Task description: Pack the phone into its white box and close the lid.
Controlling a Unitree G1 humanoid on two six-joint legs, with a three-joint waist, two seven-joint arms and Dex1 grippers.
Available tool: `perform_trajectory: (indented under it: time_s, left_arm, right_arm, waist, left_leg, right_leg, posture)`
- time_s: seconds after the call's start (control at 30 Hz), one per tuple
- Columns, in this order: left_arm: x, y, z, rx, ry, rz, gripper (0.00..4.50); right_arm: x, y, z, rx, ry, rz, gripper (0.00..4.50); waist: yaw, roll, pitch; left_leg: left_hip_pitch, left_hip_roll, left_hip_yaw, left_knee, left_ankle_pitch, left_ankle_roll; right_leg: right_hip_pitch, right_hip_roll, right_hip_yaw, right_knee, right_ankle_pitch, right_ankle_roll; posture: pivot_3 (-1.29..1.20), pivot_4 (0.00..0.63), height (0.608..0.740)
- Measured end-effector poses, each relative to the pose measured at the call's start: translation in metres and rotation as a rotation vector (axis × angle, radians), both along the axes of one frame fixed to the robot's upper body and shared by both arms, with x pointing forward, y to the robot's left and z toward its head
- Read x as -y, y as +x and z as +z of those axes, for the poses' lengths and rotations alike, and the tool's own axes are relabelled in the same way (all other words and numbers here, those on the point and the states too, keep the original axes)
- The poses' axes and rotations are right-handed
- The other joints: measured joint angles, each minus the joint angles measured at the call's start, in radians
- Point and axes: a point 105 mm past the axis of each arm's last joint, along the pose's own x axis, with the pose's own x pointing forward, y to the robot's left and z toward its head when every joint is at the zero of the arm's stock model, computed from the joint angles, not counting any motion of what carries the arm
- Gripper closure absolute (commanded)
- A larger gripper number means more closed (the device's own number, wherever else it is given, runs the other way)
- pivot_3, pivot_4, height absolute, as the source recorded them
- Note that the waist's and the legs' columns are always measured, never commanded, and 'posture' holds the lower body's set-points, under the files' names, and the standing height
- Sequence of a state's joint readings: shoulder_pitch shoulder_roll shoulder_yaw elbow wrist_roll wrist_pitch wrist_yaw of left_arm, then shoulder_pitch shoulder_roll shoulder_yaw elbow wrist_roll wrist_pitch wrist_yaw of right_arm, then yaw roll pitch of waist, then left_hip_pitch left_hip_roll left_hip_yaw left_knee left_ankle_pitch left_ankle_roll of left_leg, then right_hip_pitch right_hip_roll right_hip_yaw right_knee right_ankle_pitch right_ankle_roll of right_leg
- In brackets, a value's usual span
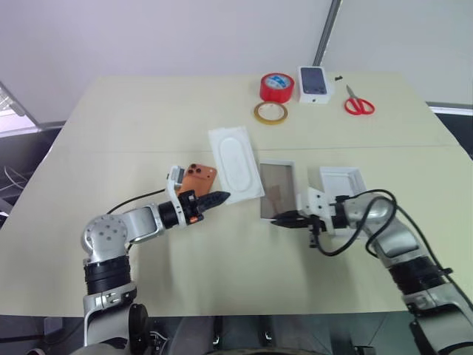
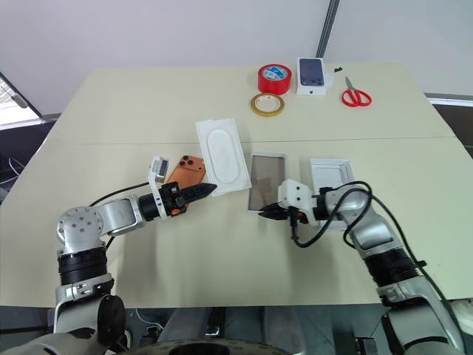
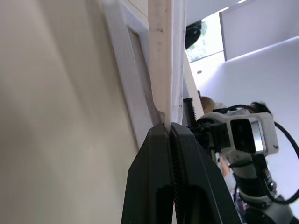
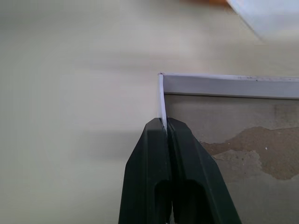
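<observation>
The orange phone [image 1: 199, 177] lies camera side up on the table, left of the flat white insert [image 1: 236, 161]. Part of it is hidden behind my left wrist. My left gripper [image 1: 222, 197] points right and is shut on the insert's near left corner, which shows as a thin edge between the fingers [image 3: 154, 154]. The white box [image 1: 277, 188], with its tan floor, lies just right of the insert. My right gripper [image 1: 278, 220] points left and is shut on the box's near wall [image 4: 162, 100] at a corner. The lid [image 1: 341, 180] lies open side up behind my right wrist.
At the table's far side stand a red tape roll [image 1: 277, 86], a tan tape ring [image 1: 270, 112], a small white box printed with a dark phone [image 1: 314, 83] and red scissors [image 1: 359, 104]. Bare tabletop [image 1: 133, 133] stretches to the left and along the near edge.
</observation>
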State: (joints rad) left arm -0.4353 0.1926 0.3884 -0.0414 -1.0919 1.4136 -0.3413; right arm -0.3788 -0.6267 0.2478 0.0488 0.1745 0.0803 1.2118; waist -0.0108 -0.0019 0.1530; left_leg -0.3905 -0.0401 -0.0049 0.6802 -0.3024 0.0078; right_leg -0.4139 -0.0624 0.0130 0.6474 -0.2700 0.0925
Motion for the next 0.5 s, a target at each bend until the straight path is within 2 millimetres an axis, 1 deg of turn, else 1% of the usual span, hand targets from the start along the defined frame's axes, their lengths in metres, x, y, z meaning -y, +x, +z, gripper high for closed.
perform_trajectory:
  time_s: [0.07,0.13,0.17,0.23,0.27,0.33,0.4,0.5]
  left_arm:
    - [0.002,0.000,0.003,0.008,-0.015,-0.006,4.50]
    - [0.002,0.000,0.003,0.009,-0.014,-0.009,4.50]
    - [0.002,-0.001,0.003,0.009,-0.007,-0.014,4.50]
    - [0.005,-0.002,0.001,0.006,-0.001,-0.028,4.50]
    - [0.006,-0.002,0.001,0.004,0.002,-0.034,4.50]
    - [0.008,-0.003,0.000,0.000,0.008,-0.043,4.50]
    - [0.008,-0.005,-0.001,-0.004,0.007,-0.056,4.50]
    - [0.009,-0.014,-0.006,-0.022,0.002,-0.094,4.50]
  right_arm:
    - [-0.010,-0.006,0.002,0.020,0.003,0.035,4.44]
    - [-0.014,-0.010,0.003,0.017,0.004,0.051,4.44]
    - [-0.015,-0.012,0.003,0.017,0.003,0.058,4.19]
    - [-0.016,-0.016,0.003,-0.013,0.007,0.063,3.55]
    - [-0.015,-0.018,0.001,-0.025,0.006,0.061,3.11]
    - [-0.015,-0.019,-0.001,-0.028,0.007,0.042,2.03]
    - [-0.015,-0.018,0.000,-0.010,0.015,0.014,1.07]
    - [-0.013,-0.021,0.009,0.003,0.043,-0.022,1.07]
  waist:
    - [0.001,0.000,0.000]
    - [0.004,0.000,0.000]
    - [0.004,0.000,0.000]
    - [0.003,0.000,0.000]
    - [0.003,0.000,0.000]
    - [0.002,0.000,0.000]
    - [-0.001,0.000,0.000]
    - [0.001,0.000,0.000]
  left_leg:
    - [0.000,0.000,0.000,0.000,0.000,0.000]
    - [0.000,-0.001,0.000,0.000,0.000,0.000]
    - [0.000,-0.001,0.000,0.000,0.000,0.000]
    - [0.000,-0.001,0.000,0.000,0.000,0.000]
    - [0.000,-0.001,0.000,0.000,0.000,0.000]
    - [0.000,-0.001,0.000,0.000,0.000,0.000]
    - [0.000,-0.001,0.000,0.000,0.000,0.000]
    - [0.000,-0.001,0.000,-0.001,0.000,0.000]
  right_leg:
    - [0.000,0.000,0.000,0.000,0.000,0.000]
    - [0.000,0.000,0.000,0.000,0.000,0.000]
    - [0.000,0.000,0.000,0.000,0.000,0.000]
    - [0.000,0.000,0.000,-0.001,0.000,0.000]
    - [0.000,0.000,0.000,0.000,0.000,0.000]
    - [0.000,0.000,0.000,0.000,0.000,0.000]
    - [0.000,0.000,0.000,0.000,0.000,0.000]
    - [-0.001,0.000,0.000,0.000,0.000,0.000]
  posture:
    - [0.00,0.150,0.740]
    - [0.00,0.150,0.740]
    - [0.00,0.150,0.740]
    - [0.00,0.150,0.740]
    - [0.00,0.150,0.740]
    - [0.00,0.150,0.740]
    - [0.00,0.150,0.740]
    - [0.00,0.150,0.740]
